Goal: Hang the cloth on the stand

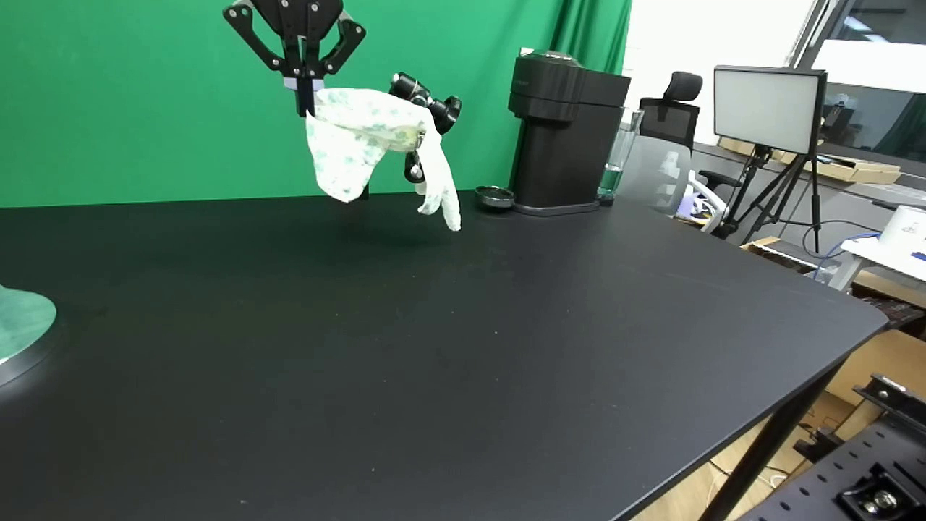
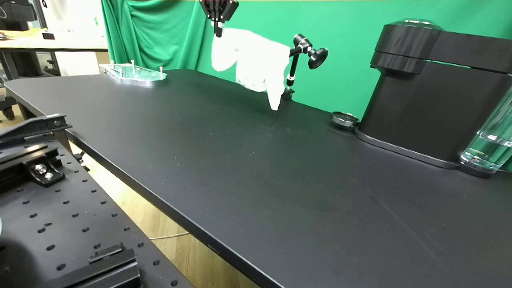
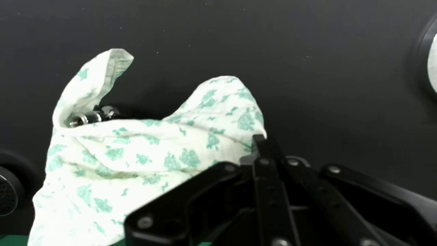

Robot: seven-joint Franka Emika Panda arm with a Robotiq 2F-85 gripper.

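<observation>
The white cloth with green print (image 1: 343,155) hangs in the air above the table and drapes over the arm of the black stand (image 1: 434,108). It also shows in an exterior view (image 2: 258,52) and in the wrist view (image 3: 136,160). The stand's knob and pole (image 2: 294,68) stick out behind the cloth; in the wrist view its metal tip (image 3: 87,118) pokes out by a fold. My gripper (image 1: 305,101) is shut on the cloth's corner, at the end away from the stand. It also shows in an exterior view (image 2: 218,30) and in the wrist view (image 3: 264,143).
A black coffee machine (image 1: 561,130) with a small round dish (image 1: 495,197) stands beside the stand on the black table (image 1: 434,347). A round green-topped object (image 1: 25,322) is at the left edge of an exterior view. A clear plate with pegs (image 2: 136,76) also shows.
</observation>
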